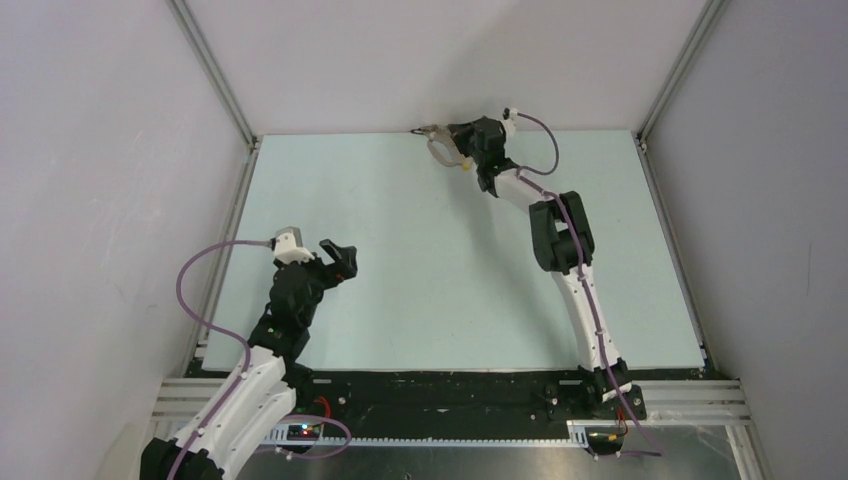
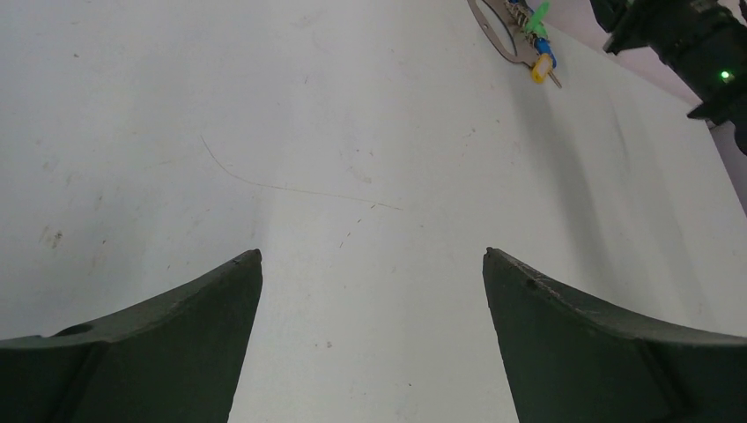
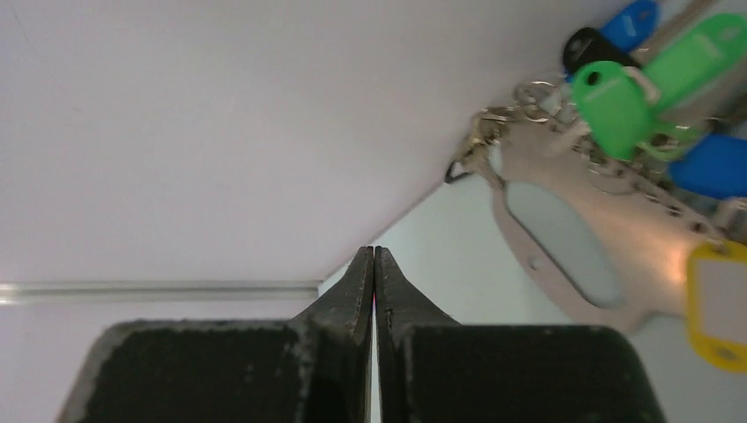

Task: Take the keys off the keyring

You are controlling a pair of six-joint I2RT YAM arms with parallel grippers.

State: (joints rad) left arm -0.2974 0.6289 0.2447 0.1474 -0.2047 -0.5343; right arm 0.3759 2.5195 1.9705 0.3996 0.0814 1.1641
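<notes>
Found the left gripper (image 2: 372,256) spread wide over bare table (image 1: 420,260) at the near left, well apart from the work. Saw the keyring (image 3: 643,256) at the far edge by the back wall, long axis slanting up-left to down-right in the right wrist view, keys (image 3: 617,106) bunched along its upper side. Judged the right gripper (image 3: 374,251) far the nearer: pinched shut on nothing, ring just right of its tips in that view, seemingly not touching.

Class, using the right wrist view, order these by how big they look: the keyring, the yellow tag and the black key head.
1. keyring, clearly largest.
2. yellow tag, though cut by the frame edge.
3. black key head, smallest, partly hidden by a green tag.
</notes>
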